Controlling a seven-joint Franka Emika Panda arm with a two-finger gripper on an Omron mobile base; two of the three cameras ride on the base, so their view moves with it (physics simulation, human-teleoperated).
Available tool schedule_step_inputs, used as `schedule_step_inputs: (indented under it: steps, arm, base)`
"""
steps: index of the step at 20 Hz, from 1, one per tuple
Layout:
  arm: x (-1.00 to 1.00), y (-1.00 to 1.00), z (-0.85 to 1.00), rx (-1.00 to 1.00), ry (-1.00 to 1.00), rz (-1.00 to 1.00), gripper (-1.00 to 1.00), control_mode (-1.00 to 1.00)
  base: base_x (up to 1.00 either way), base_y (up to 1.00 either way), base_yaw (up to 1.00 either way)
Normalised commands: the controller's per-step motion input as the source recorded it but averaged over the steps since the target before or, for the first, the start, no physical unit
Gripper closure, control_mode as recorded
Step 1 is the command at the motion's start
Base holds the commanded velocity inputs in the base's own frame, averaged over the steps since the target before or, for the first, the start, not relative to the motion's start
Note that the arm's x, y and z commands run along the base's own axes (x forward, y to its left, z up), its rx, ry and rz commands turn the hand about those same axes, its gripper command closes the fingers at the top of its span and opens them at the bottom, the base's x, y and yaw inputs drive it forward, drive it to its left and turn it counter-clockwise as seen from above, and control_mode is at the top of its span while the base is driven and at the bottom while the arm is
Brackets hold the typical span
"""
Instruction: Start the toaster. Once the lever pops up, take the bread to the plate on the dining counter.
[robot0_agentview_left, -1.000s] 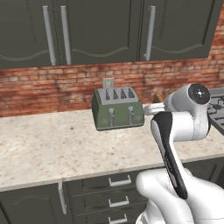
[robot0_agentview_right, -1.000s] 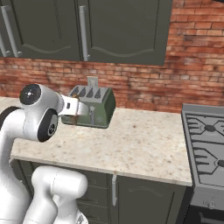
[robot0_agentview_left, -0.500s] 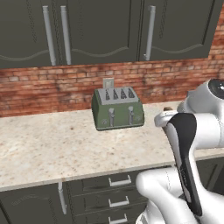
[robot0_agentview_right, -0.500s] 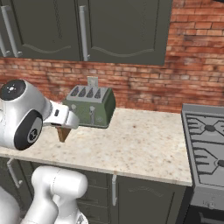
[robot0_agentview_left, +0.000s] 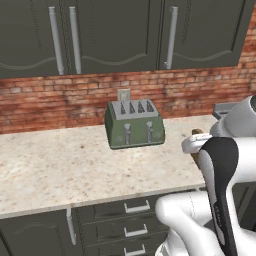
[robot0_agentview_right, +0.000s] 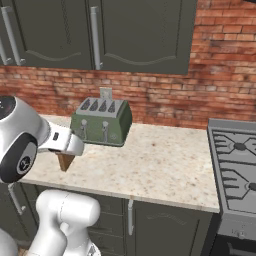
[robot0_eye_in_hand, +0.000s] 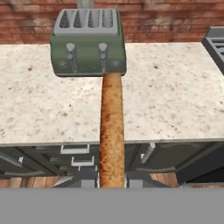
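Hard to make out: end effector (robot0_eye_in_hand: 112, 183) fingertips, cropped at 6 o'clock of the hand view, clenched on the bread (robot0_eye_in_hand: 111, 131), seen edge-on as a long brown strip. Bread also half hidden behind the white arm in both base views, only a brown corner showing. Held off the front edge of the speckled beige tabletop (robot0_agentview_left: 60, 170), well apart from the toaster (robot0_agentview_left: 134, 124). Toaster upright near the red brick wall (robot0_agentview_left: 45, 100), two silver levers facing front, right-hand lever (robot0_eye_in_hand: 103, 51) at 12 o'clock of the bread. Dark cabinets (robot0_agentview_left: 115, 35) above, dark drawers (robot0_agentview_left: 135, 220) below. Stove (robot0_agentview_right: 235, 165) cut off at 3 o'clock of the right base view.
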Motion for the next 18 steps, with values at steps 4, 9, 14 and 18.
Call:
schedule_step_inputs:
  steps: [4, 9, 14, 18]
  arm:
    - [0.0, 0.0, 0.0, 0.0, 0.0, 0.0, 1.0, 1.0]
    - [0.0, 0.0, 0.0, 0.0, 0.0, 0.0, 1.0, 1.0]
    - [0.0, 0.0, 0.0, 0.0, 0.0, 0.0, 1.0, 1.0]
    - [0.0, 0.0, 0.0, 0.0, 0.0, 0.0, 1.0, 1.0]
  base:
    - [-0.86, 0.0, 0.07]
    - [-0.93, 0.28, 0.59]
    - [-0.19, 0.05, 1.0]
    - [-0.17, 0.0, 1.0]
